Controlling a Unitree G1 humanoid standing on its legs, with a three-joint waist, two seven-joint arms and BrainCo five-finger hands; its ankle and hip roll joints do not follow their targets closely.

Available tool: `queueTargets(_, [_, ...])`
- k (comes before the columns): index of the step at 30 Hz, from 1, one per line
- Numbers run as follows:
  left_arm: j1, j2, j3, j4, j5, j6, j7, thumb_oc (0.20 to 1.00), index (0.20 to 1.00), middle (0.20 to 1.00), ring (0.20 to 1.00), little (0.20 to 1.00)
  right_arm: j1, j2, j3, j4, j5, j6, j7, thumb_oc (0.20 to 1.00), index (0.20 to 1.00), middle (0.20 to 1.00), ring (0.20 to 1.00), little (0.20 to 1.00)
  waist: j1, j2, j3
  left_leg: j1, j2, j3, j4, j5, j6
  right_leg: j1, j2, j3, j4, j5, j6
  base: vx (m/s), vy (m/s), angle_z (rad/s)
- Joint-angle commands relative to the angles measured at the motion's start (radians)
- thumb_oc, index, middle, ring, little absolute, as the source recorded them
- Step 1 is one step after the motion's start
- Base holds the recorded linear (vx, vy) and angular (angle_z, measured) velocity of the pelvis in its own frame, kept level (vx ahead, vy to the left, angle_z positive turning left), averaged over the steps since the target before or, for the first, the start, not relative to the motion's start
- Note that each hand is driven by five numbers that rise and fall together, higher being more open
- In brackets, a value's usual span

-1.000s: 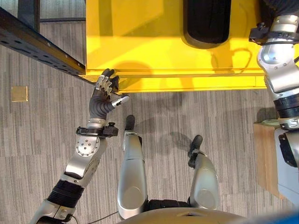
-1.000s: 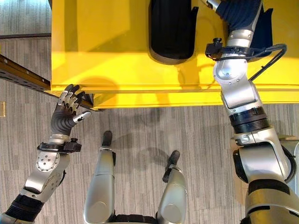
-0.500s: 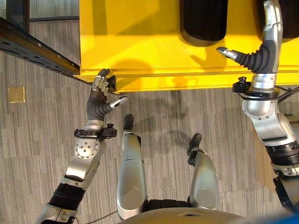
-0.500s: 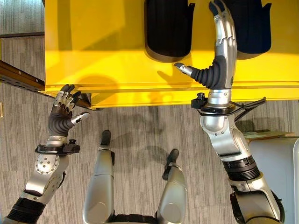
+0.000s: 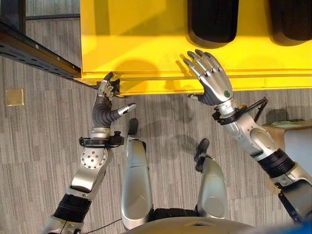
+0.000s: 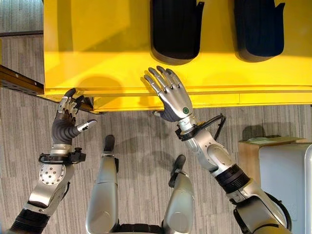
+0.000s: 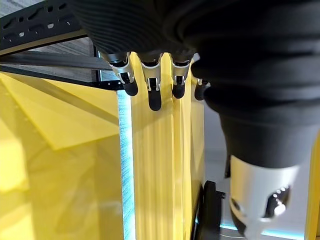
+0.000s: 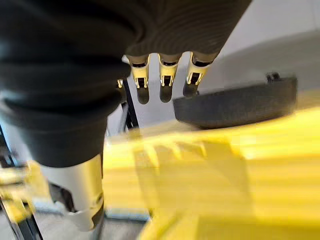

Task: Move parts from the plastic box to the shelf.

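A large yellow flat surface point(image 5: 146, 44) is seen from above, over a grey carpeted floor point(image 5: 44, 136) just ahead of the robot. Two black parts point(image 6: 175, 29) are lying on it towards the far side, side by side and apart from each other; the second part point(image 6: 258, 29) is placed to the right of the first. Neither is touched by a hand.

The left hand point(image 5: 105, 100) is raised at the near left corner of the surface, with its fingers point(image 5: 106, 87) loosely bent against the rim there and the thumb held out to the side. Nothing is seen to be clasped by it; in the left wrist view the fingers point(image 7: 154, 90) are shown slightly apart and hanging over the yellow edge, with nothing between them.

The right hand point(image 6: 170, 97) is held over the near rim of the surface, towards its middle, back upward. Its fingers point(image 6: 161, 80) are spread apart and straight, pointing over the surface, and nothing is carried by them. In the right wrist view the fingers point(image 8: 165, 75) are shown extended, with one black part lying beyond them.

A dark perforated shelf rail point(image 5: 34, 51) is seen running diagonally at the left, next to the surface's left corner. A pale wooden block point(image 6: 251, 156) is stood on the floor at the right.
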State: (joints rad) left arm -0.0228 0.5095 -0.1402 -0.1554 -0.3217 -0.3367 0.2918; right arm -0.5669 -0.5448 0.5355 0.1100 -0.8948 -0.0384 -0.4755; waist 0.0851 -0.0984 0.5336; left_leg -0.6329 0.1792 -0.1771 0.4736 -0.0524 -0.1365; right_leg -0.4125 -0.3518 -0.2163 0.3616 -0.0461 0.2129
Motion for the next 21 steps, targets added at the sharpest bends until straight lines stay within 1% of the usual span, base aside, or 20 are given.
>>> queueTargets(1, [0.0,-0.013,0.031,-0.049,0.032,-0.048,0.027,1.0,1.0,1.0,1.0,1.0,-0.038,0.02,-0.023,-0.027,-0.036,0.024,-0.033,1.0,1.0,1.0,1.0,1.0,0.012,0.002,-0.014,0.001,-0.034,0.066,-0.012,-0.027,0.059,0.017,0.074,-0.009,0.107,-0.074,-0.089,0.0,0.0,0.0])
queueTargets(2, [-0.001,-0.017,0.03,-0.045,0.028,-0.049,0.024,1.0,1.0,1.0,1.0,1.0,-0.053,0.033,-0.003,0.02,-0.043,0.036,-0.03,1.0,1.0,1.0,1.0,1.0,0.016,0.006,-0.014,-0.002,-0.036,0.065,-0.01,-0.027,0.059,0.016,0.073,-0.011,0.109,-0.074,-0.09,0.0,0.0,0.0])
queueTargets(7, [-0.007,-0.02,0.032,-0.037,0.027,-0.051,0.021,1.0,1.0,1.0,1.0,1.0,-0.08,0.061,0.013,0.097,-0.033,0.051,-0.035,1.0,1.0,1.0,1.0,1.0,0.021,0.009,-0.014,0.0,-0.037,0.065,-0.012,-0.027,0.059,0.019,0.072,-0.013,0.107,-0.073,-0.09,0.0,0.0,0.0])
queueTargets(8, [-0.007,-0.021,0.031,-0.033,0.023,-0.053,0.018,1.0,1.0,1.0,1.0,1.0,-0.101,0.073,0.025,0.151,-0.023,0.064,-0.034,1.0,1.0,1.0,1.0,1.0,0.026,0.011,-0.014,-0.001,-0.038,0.065,-0.012,-0.027,0.059,0.021,0.07,-0.013,0.104,-0.072,-0.091,0.0,0.0,0.0])
queueTargets(11, [-0.008,-0.021,0.031,-0.03,0.019,-0.054,0.015,1.0,1.0,1.0,1.0,1.0,-0.112,0.087,0.029,0.192,-0.011,0.071,-0.038,1.0,1.0,1.0,1.0,1.0,0.029,0.013,-0.014,-0.002,-0.04,0.064,-0.012,-0.027,0.06,0.021,0.068,-0.015,0.105,-0.072,-0.091,0.0,0.0,0.0])
queueTargets(16, [-0.009,-0.021,0.033,-0.029,0.009,-0.057,0.008,1.0,1.0,1.0,1.0,1.0,-0.132,0.09,0.023,0.259,0.006,0.09,-0.049,1.0,1.0,1.0,1.0,1.0,0.034,0.016,-0.014,-0.004,-0.042,0.063,-0.012,-0.025,0.059,0.024,0.069,-0.016,0.101,-0.069,-0.091,0.0,0.0,0.0])
queueTargets(21, [-0.013,-0.018,0.026,-0.023,0.0,-0.057,-0.005,1.0,1.0,1.0,1.0,1.0,-0.158,0.079,-0.011,0.302,0.043,0.103,-0.071,1.0,1.0,1.0,1.0,1.0,0.038,0.019,-0.014,-0.002,-0.043,0.061,-0.012,-0.025,0.059,0.023,0.068,-0.014,0.101,-0.068,-0.091,0.0,0.0,0.0])
